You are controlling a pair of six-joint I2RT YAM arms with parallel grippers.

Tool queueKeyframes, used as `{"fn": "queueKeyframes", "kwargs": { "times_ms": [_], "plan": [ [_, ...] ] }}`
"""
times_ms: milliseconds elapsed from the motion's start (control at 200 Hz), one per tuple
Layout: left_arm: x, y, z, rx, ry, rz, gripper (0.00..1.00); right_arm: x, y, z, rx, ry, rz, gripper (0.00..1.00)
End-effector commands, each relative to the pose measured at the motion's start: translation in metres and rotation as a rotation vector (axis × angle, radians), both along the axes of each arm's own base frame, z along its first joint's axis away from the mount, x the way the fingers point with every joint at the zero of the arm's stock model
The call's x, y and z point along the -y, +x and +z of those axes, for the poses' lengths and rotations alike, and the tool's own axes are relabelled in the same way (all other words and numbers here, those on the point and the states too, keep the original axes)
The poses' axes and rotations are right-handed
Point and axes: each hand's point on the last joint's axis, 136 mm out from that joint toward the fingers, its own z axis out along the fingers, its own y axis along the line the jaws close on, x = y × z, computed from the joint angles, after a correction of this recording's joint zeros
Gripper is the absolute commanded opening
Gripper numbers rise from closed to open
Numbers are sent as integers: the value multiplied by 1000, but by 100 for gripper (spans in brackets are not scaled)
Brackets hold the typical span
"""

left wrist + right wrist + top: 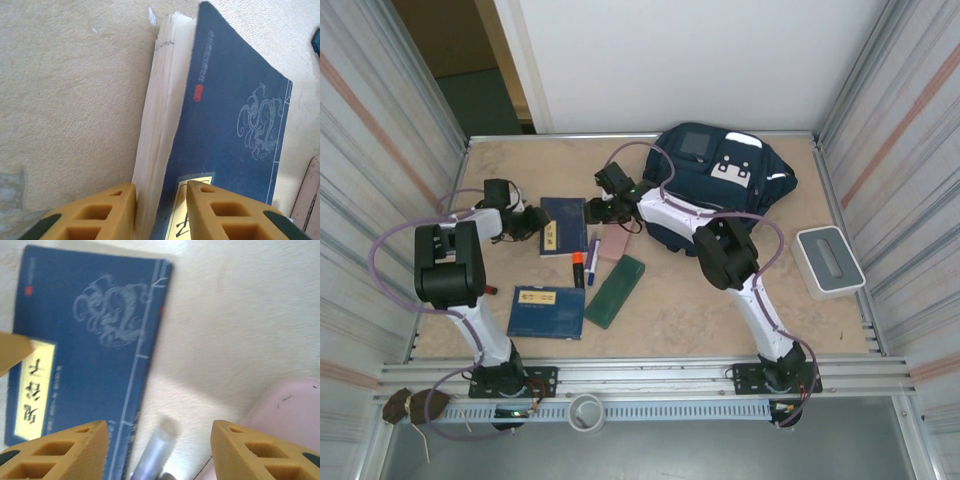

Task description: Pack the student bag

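The student bag (720, 180), a navy backpack with a white patch, lies at the back right of the table. A dark blue book (563, 225) lies left of centre. My left gripper (532, 222) reaches in from the left and is closing on that book's left edge. In the left wrist view one finger (107, 210) presses the white page block and the other sits on the cover (225, 125). My right gripper (607, 205) hovers open beside the book (90, 340). A blue pen (157, 450) lies on the table below its gap (159, 432), and it holds nothing.
A second blue book (547, 311), a green case (616, 290), a pink block (615, 242), the blue pen (592, 260) and an orange marker (578, 268) lie mid-table. A white-and-grey box (828, 261) stands by the right wall. Corrugated walls close in both sides.
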Motion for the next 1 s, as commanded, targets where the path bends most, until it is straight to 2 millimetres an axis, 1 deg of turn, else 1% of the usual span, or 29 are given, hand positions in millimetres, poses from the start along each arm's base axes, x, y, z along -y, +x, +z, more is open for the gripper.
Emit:
{"fn": "queueKeyframes", "kwargs": {
  "times_ms": [0,125,321,341,406,496,521,601,716,827,907,992],
  "plan": [
    [10,-11,-14,-52,-42,-39,27,1,-4,16,25,-52,3,55],
    [12,-11,-14,-54,-49,-46,16,-10,-6,21,45,-28,14,56],
    [12,-8,-12,-46,-58,-52,1,-22,8,22,57,-1,-6,60],
    [12,-8,-12,-44,-57,-52,0,-23,10,19,55,-3,-13,60],
    [10,-7,-10,-38,-54,-45,0,-22,16,16,49,-10,-39,61],
    [6,-7,-8,-28,-52,-31,0,-20,24,6,39,-33,-72,61],
    [5,-7,-7,-26,-50,-28,0,-20,26,1,32,-40,-76,61],
    [3,-7,-6,-20,-53,-17,0,-25,30,-7,10,-38,-69,61],
    [-1,-8,-5,-10,-53,3,0,-34,29,-19,-23,-19,-53,59],
    [-1,-10,-6,-6,-59,11,0,-36,27,-33,-61,-7,-56,58],
    [0,-11,-7,-8,-65,13,0,-38,26,-39,-84,7,-57,57],
    [1,-12,-9,-12,-74,16,0,-47,22,-42,-112,46,-40,56]
  ]
}}
